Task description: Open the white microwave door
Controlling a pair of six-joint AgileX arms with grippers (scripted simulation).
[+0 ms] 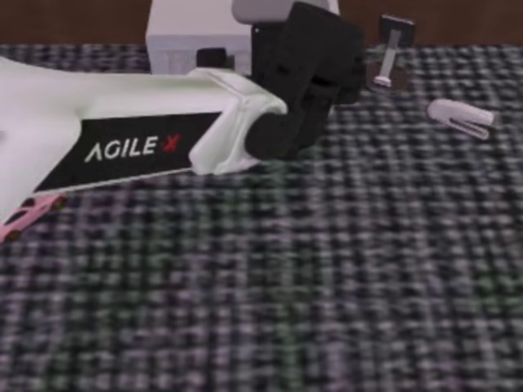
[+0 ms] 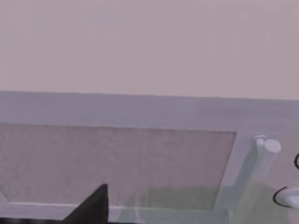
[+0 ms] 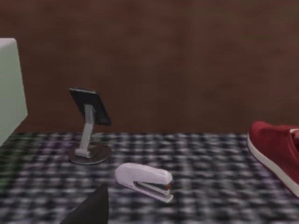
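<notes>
Top view: a dark checked cloth covers the surface (image 1: pixel 327 286), the largest thing in sight. Across its upper left stretches the left arm (image 1: pixel 122 139), white with a black panel lettered AGILEX, reaching toward the far edge. Its black wrist and the left gripper (image 1: pixel 306 77) sit right against the front of the white microwave (image 1: pixel 192 37), which stands at the far edge, left of centre, mostly hidden by the arm. From above I cannot tell whether the left fingers are released or clenched.

Left wrist view: the microwave door (image 2: pixel 117 163) fills the lower part of the picture, a pale panel with a grey speckled window. It lies flat against the oven front, so it looks closed. A round pale bar handle (image 2: pixel 261 158) stands beside the window's edge, with the rims of two knobs (image 2: pixel 287 196) just past it. One dark fingertip (image 2: pixel 91 207) shows near the window; I cannot tell the finger state here either.

To the microwave's right on the surface stands a small phone stand (image 1: pixel 391 53) with a dark plate on a round base, and near it, further right, lies a white stapler (image 1: pixel 462 117). A pink object (image 1: pixel 29 214) pokes out from under the arm at the left edge.

Right wrist view: the stand, the stapler and a red shoe (image 3: pixel 275 151) rest on the cloth, well apart. One dark fingertip (image 3: pixel 91 207) of the right gripper shows; its finger state cannot be told.
</notes>
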